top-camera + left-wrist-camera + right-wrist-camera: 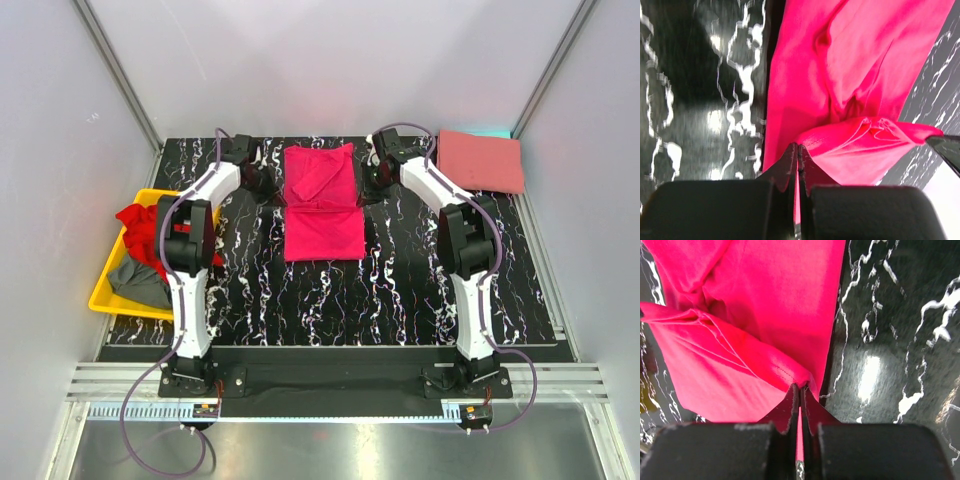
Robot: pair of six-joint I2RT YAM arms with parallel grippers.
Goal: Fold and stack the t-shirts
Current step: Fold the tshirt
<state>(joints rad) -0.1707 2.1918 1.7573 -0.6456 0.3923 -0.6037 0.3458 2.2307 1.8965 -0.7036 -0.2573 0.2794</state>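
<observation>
**Fig. Two-arm fold of the magenta shirt, in progress**

The magenta shirt [322,215] lies mid-table [400,300], toward the far side. Its near panel is flat and its far portion is rumpled, with a flap turned over. The left gripper [798,150] is clenched on a hem at the shirt's left edge. The right gripper [800,390] is clenched on the matching hem at the right edge. Each wrist view shows cloth pinched between closed fingers.

The step in hand appears to be bringing the near part over toward the far portion. Done well, both arms would travel together at equal height. The cloth would stay taut between them so the crease falls straight, and they would let go only once the edges line up. Uneven travel would likely skew the fold.

Containers: the bin [100,292] at the table's left edge holds a red shirt [140,225], heaped toward its far end, and a grey shirt [140,280] at its near end. A salmon shirt [482,160] lies folded at the far right corner, outside the bin.
</observation>
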